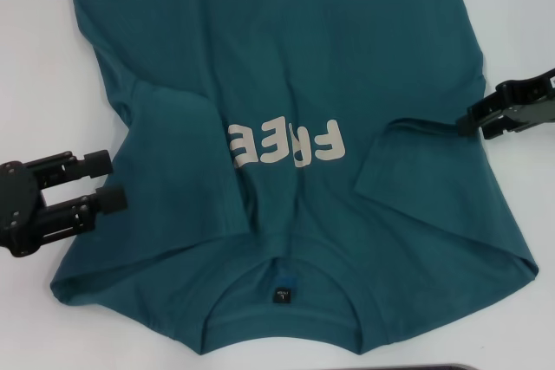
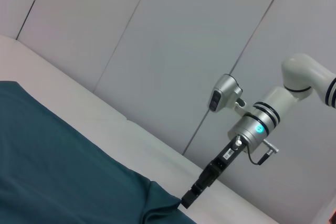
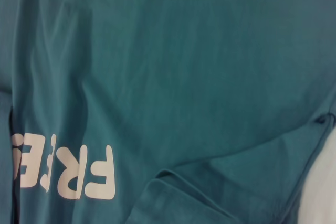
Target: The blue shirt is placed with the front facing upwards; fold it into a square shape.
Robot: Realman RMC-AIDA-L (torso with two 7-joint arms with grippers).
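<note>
The blue shirt (image 1: 295,67) lies flat on the white table (image 1: 43,58), collar and dark label (image 1: 284,292) nearest me. The cream "FREE" lettering (image 1: 286,143) faces up. Both sleeves are folded inward over the chest. My left gripper (image 1: 111,181) is open at the shirt's left edge, raised above the table, holding nothing. My right gripper (image 1: 470,120) sits at the shirt's right edge, part open and holding nothing, where a crease runs toward it. It also shows in the left wrist view (image 2: 188,201), touching the slightly raised cloth edge (image 2: 157,203). The right wrist view shows only shirt (image 3: 199,77), lettering and a patch of white table.
Bare white table lies on both sides of the shirt (image 1: 520,23). A thin dark object (image 1: 434,367) shows at the near table edge. Grey wall panels (image 2: 157,51) stand behind the table's far side.
</note>
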